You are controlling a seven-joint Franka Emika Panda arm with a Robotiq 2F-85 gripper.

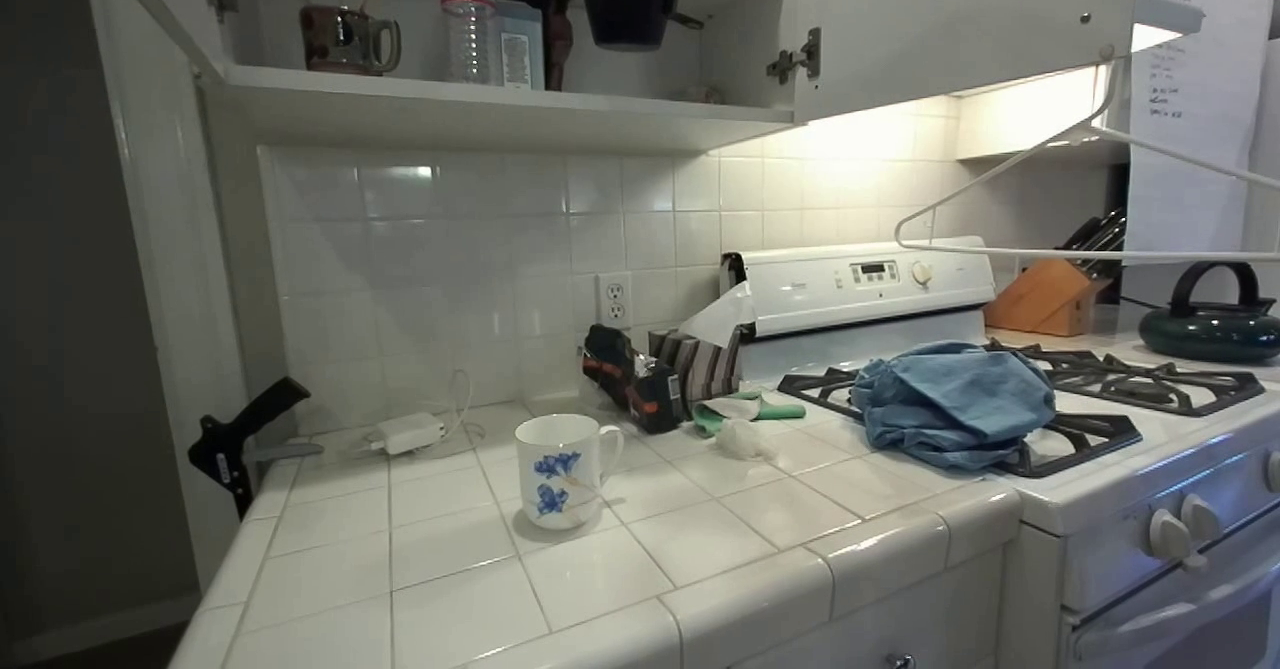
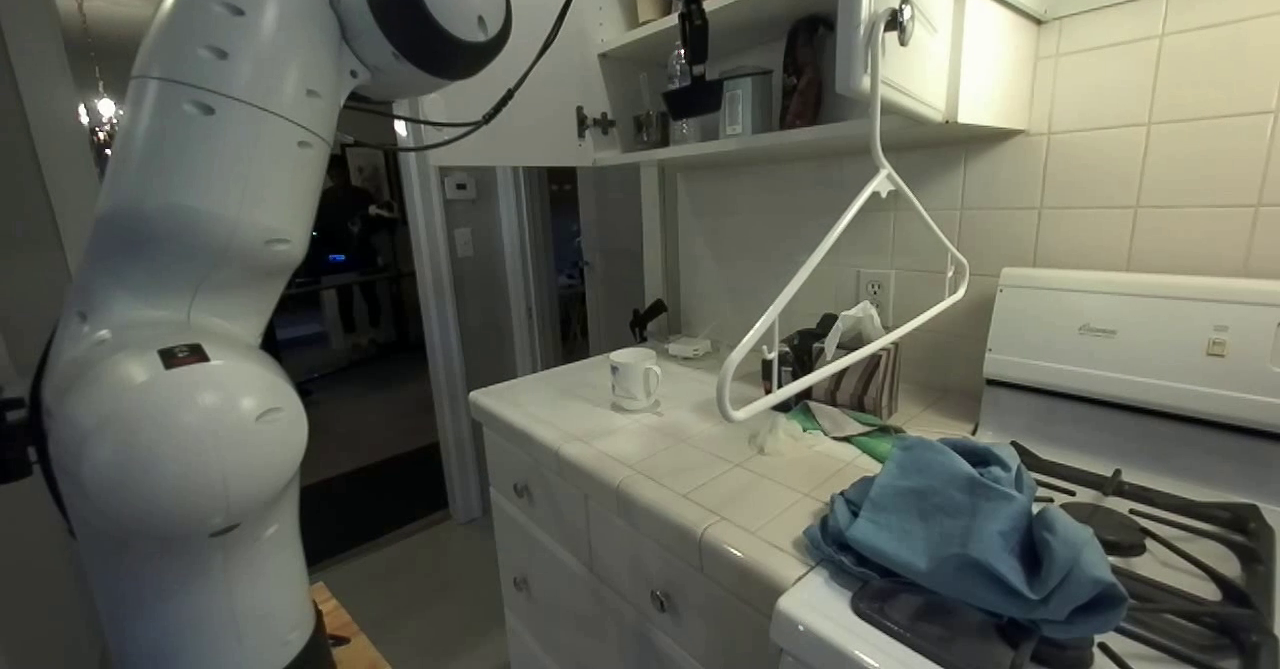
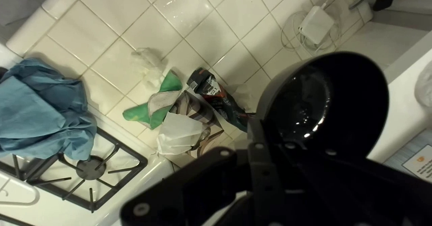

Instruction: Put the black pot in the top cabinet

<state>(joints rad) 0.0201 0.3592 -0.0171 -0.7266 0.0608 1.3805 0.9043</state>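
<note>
In an exterior view, a round black pot (image 1: 618, 21) with a dark handle (image 1: 687, 21) is gripped by the black two-fingered hand (image 1: 667, 1) at the mouth of a white wall-mounted cabinet (image 1: 750, 39), whose white doors (image 1: 950, 29) stand open. The pot hangs above the level of the white shelf board (image 1: 500, 99); how far in it lies cannot be told. On the board stand a glazed brown mug (image 1: 340, 41), a clear plastic bottle (image 1: 468, 27) and a grey-blue box-shaped container (image 1: 520, 47). Below, a white china mug with blue flowers (image 1: 562, 474) stands upright on the white tiled table (image 1: 460, 589); a crumpled blue cloth (image 1: 955, 404) lies on the white gas stove (image 1: 830, 299).

In an exterior view, the white jointed robot arm (image 2: 190, 249) rises near the table; the hand points downward, with the pot at its fingertips. A white plastic hanger (image 2: 884, 183) hangs by its hook from a round metal knob (image 2: 905, 21) on a cabinet door.

In the wrist view, directed down at the table, the glossy interior of the pot faces the camera; the fingers (image 3: 258, 134) are brought together on its near edge, the exact contact being lost in shadow. Below lie a white charger (image 3: 316, 25) with coiled cable and a green-and-grey cloth (image 3: 158, 102).
</note>
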